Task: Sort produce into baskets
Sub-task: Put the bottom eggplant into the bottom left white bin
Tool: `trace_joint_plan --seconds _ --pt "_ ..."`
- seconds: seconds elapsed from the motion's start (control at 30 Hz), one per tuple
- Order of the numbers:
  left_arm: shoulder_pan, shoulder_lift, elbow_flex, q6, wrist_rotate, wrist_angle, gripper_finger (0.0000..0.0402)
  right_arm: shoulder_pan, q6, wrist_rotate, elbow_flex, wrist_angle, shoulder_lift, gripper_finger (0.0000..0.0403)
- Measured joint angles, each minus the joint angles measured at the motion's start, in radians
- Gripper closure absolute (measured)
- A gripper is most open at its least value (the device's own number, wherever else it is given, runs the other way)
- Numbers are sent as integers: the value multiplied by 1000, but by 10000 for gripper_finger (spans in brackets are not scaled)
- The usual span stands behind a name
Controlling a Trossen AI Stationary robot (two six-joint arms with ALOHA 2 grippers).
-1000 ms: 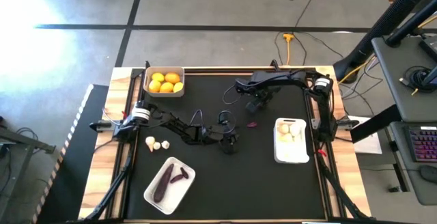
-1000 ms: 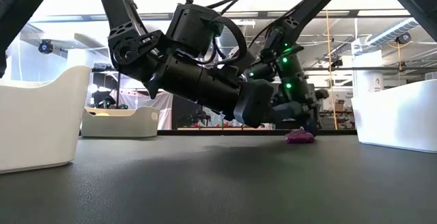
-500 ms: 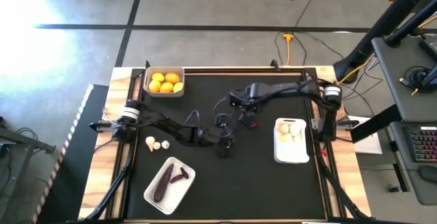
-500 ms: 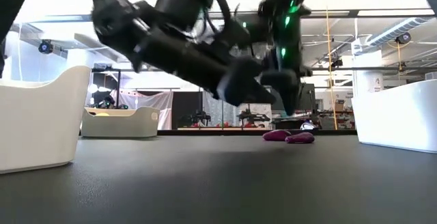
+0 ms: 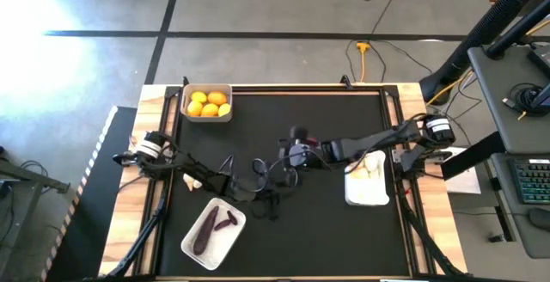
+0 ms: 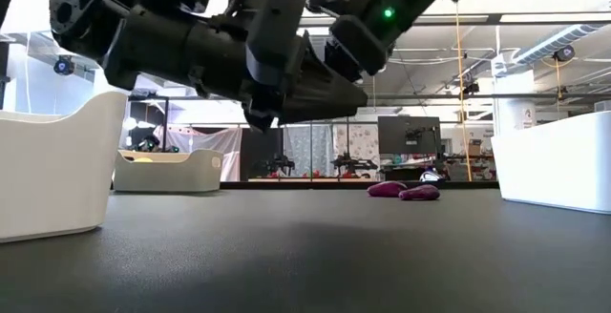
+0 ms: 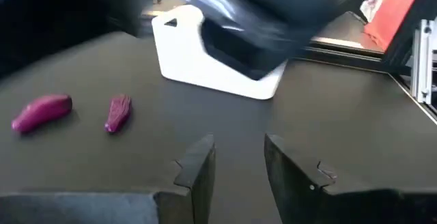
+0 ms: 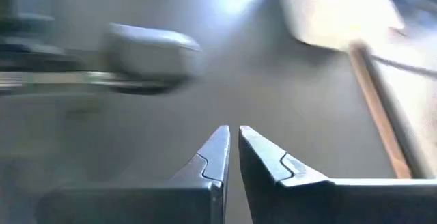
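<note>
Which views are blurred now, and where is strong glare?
Right wrist view: mat and basket smeared by motion, only the tool sharp. Left wrist view: the arm above is smeared, the eggplants slightly soft. High view: sharp, with glare on the floor at far left. Low view: bright ceiling behind dark arms.

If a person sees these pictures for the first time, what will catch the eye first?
Probably the two dark arms meeting over the middle of the black table, then the bright yellow citrus fruits in the basket at the far left corner. Two tiny purple eggplants lie loose on the mat.
</note>
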Motion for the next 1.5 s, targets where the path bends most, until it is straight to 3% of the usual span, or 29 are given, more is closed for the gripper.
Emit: trace_joint_plan --seconds 0.13,0.43,0.67,0.97,1.2,1.5 --pt "2 16 25 -58 -2 -2 292 -4 -58 -162 -63 96 -4 376" --pt "20 76 173 25 -1 -58 292 -4 -58 -174 -265 106 -188 376" --pt "63 73 230 167 27 -105 292 51 79 -176 -438 22 -509 376" --pt "220 121 222 121 62 -113 292 170 423 -172 -469 -173 -792 376" --pt "300 153 239 112 237 -107 269 231 553 -171 -477 -217 -827 376" --pt "300 356 398 111 244 -98 169 234 545 -92 -476 -210 -756 376"
